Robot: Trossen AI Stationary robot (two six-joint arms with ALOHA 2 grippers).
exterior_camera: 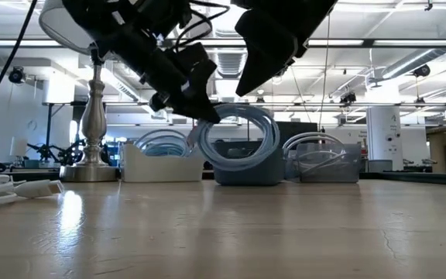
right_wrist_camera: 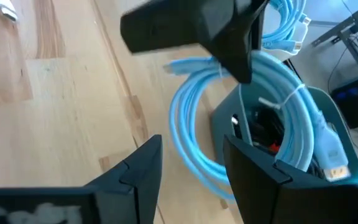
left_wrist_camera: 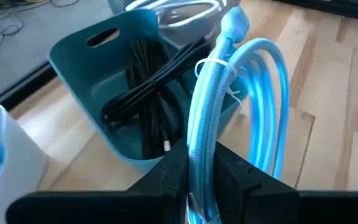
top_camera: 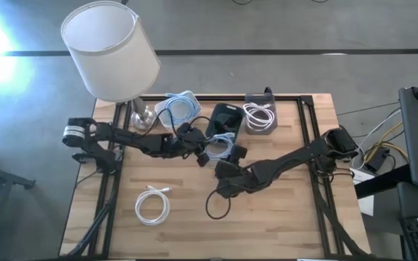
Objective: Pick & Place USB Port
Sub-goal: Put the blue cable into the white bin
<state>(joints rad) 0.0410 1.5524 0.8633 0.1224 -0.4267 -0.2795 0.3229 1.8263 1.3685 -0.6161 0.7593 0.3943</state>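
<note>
A light-blue USB cable coil (top_camera: 224, 148) is tied with a white tie and hangs in my left gripper (top_camera: 207, 154), just in front of a teal bin (top_camera: 226, 116) that holds black cables. In the low view the coil (exterior_camera: 235, 143) stands on edge before that bin. My left gripper (left_wrist_camera: 197, 163) is shut on the coil. My right gripper (top_camera: 226, 178) is open and empty (right_wrist_camera: 191, 177), on the near side of the coil and pointing toward it. The black cable loop (top_camera: 215, 205) by my right gripper is the arm's own cable. My left gripper pinches the coil's bundled strands (left_wrist_camera: 202, 134) between its two fingers, just below the white tie, with several strands together. The fingers come slanting down from the table's left. The coil stands on edge below the fingers, its plug end (left_wrist_camera: 234, 23) pointing away toward the teal bin. I cannot tell whether its lower end touches the table.
A white bin (top_camera: 181, 107) with blue cables and a grey bin (top_camera: 260, 116) with a white cable flank the teal bin. A lamp (top_camera: 109, 51) stands at the far left. A white cable coil (top_camera: 152, 205) lies on the table at the near left.
</note>
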